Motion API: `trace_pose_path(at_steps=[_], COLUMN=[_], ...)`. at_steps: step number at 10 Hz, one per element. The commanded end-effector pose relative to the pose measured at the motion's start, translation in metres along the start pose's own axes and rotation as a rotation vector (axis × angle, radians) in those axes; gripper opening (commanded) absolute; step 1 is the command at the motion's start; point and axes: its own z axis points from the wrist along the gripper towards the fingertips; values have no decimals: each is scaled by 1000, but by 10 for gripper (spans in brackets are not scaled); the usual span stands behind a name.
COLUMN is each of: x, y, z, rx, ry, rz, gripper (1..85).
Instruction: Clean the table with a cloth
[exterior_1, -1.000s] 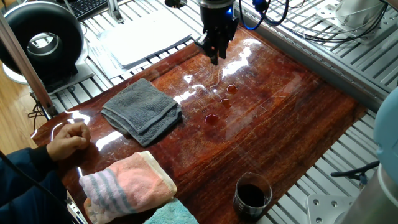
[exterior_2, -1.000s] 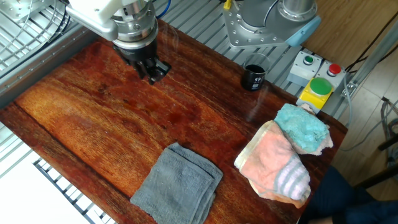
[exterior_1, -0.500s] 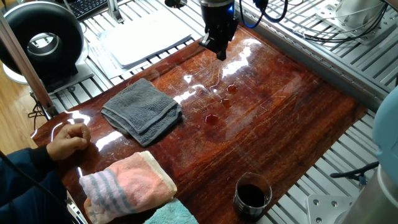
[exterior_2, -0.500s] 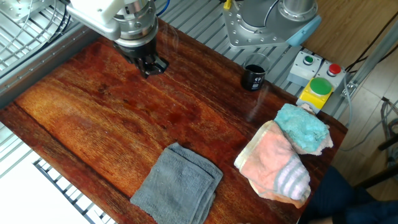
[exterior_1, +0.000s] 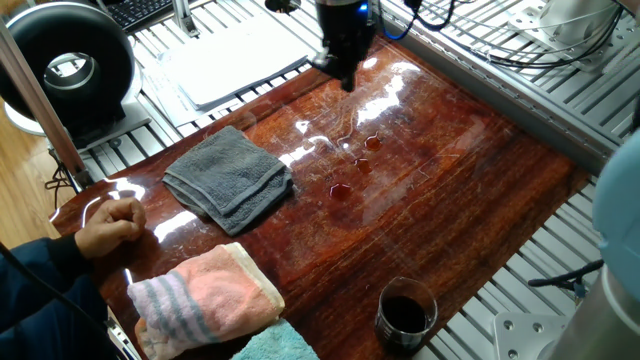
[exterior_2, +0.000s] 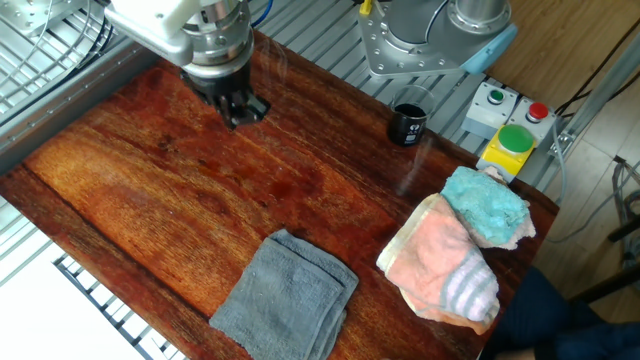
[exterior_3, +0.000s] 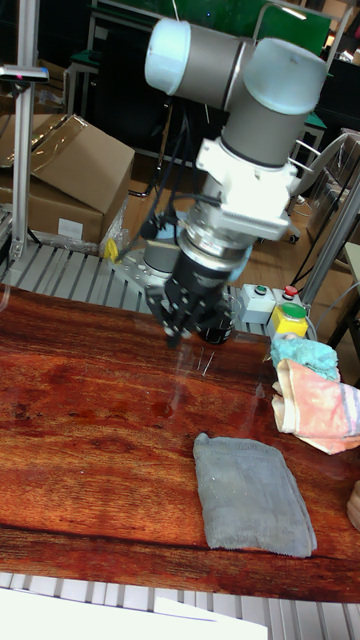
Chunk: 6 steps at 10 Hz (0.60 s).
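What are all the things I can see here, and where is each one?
table: one, shiny reddish-brown wood, in the middle of the scene.
spill: a few dark wet spots, middle of the table.
grey cloth: one, folded, on the table beside the spill.
pink towel: one, striped end, at the table's corner.
teal cloth: one, lying against the pink towel.
cup: one, dark drink inside, near the table's edge.
button box: one, yellow with a green button, just off the table.
person's hand: one, resting at the table's edge.
robot hand: one, black, empty, over the table's far side.
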Motion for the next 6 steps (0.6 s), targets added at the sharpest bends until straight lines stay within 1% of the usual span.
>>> trace_pose_path(at_steps=[1,2,3,4,5,6], x=[-50,-62,-67,-76,-91,-93], y=[40,52,68,86,104,112], z=[3,8,15,24,36,47], rx=[-79,-88,-111,-131,-140,-127], ry=[-43,-54,-44,-46,-62,-45], rz=[-11,-27,-33,-29,-13,-77], gripper=[10,10,10,10,17,220])
